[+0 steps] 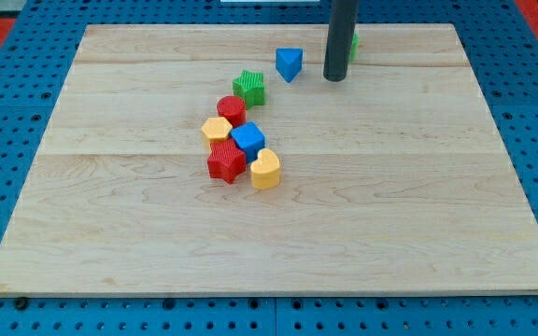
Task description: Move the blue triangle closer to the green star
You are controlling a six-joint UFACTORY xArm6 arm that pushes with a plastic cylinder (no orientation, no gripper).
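The blue triangle (289, 63) lies near the view's top, a little right of centre. The green star (249, 88) lies just below and to its left, a short gap apart. My tip (334, 78) is down on the board just right of the blue triangle, a small gap from it. The rod hides most of another green block (354, 43) behind it.
A cluster sits below the green star: a red round block (231, 110), a yellow hexagon (216, 129), a blue cube (247, 140), a red star (225, 162) and a yellow heart (265, 169). The wooden board (418, 233) lies on a blue pegboard.
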